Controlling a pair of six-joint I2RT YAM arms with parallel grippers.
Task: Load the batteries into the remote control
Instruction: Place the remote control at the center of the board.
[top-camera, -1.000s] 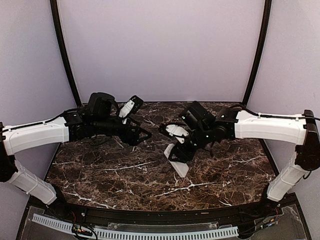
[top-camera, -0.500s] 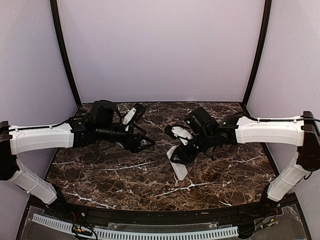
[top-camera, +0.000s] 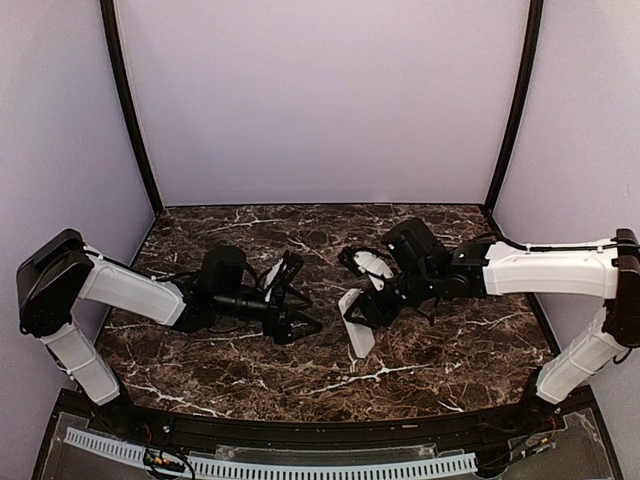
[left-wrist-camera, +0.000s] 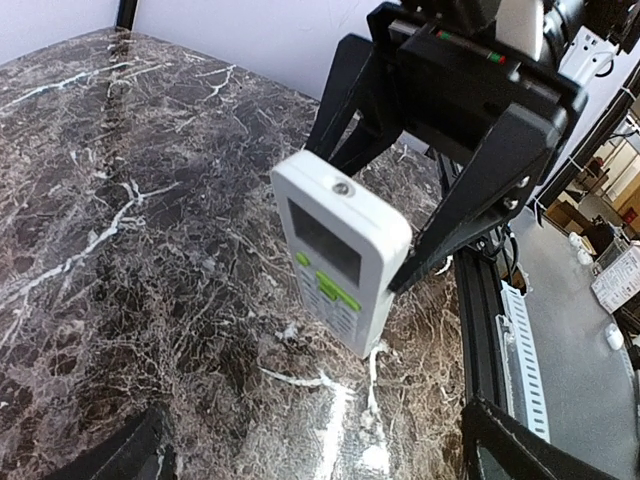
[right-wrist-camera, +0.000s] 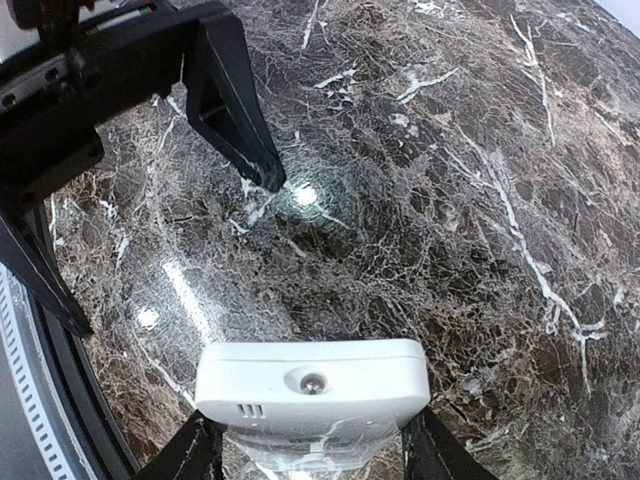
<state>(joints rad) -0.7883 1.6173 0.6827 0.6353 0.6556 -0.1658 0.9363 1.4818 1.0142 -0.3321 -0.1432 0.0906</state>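
Dark marble table (top-camera: 450, 350) (white veins), remote control (top-camera: 360, 335) tilted over it, contact unclear

White remote control (left-wrist-camera: 340, 255) tilted above marble table (left-wrist-camera: 120, 210), screen facing camera, clamped between jaws of right gripper (left-wrist-camera: 355, 215).

L arm (top-camera: 130, 290): white/black, elbow bent, forearm low, pointing twd centre | L gripper (top-camera: 305, 308): black 2-finger, jaws spread wide | R arm (top-camera: 545, 268): stretched inward, approx level | R gripper (top-camera: 362, 310): angled down, clamped on white oblong plastic remote control (top-camera: 362, 340)
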